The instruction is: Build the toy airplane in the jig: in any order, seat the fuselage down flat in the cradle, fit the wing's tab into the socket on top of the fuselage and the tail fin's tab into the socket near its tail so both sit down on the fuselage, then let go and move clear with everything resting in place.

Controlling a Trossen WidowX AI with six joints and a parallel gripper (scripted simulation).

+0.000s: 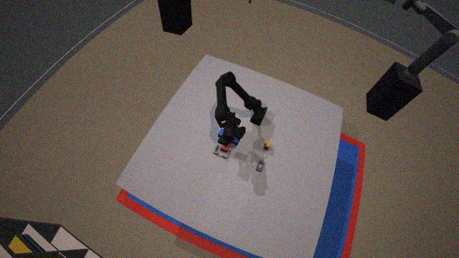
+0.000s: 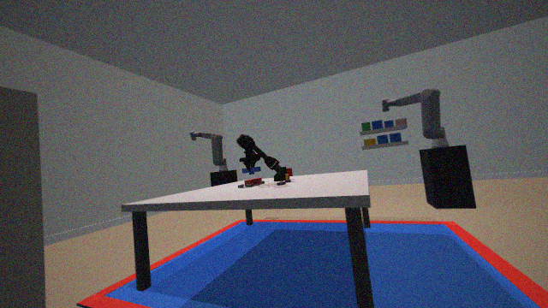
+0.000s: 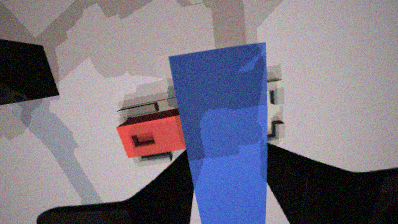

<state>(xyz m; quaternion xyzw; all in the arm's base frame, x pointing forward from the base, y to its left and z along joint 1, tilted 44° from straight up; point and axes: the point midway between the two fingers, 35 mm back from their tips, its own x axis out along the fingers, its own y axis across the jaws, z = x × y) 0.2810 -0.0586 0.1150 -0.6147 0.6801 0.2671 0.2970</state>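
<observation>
My gripper [image 1: 229,137] [image 2: 251,167] [image 3: 222,148] is shut on the blue wing [image 1: 236,140] [image 2: 251,170] [image 3: 222,90]. It holds the wing above the red fuselage, crosswise to it, with a gap between them in the exterior view. The red fuselage [image 1: 225,147] [image 2: 253,181] [image 3: 162,128] lies between the walls of the grey cradle [image 3: 279,95]; one small socket shows at its end in the wrist view. The wing hides the fuselage's middle, its wing socket and the wing's tab. The yellow tail fin [image 1: 267,144] [image 2: 287,176] stands upright in a small dark holder, away from the cradle.
A small grey holder [image 1: 259,165] [image 2: 281,183] with a hollow middle lies on the white table [image 1: 201,201] [image 2: 325,188], near the tail fin. The arm's black base [image 1: 258,116] stands behind the cradle and tail fin.
</observation>
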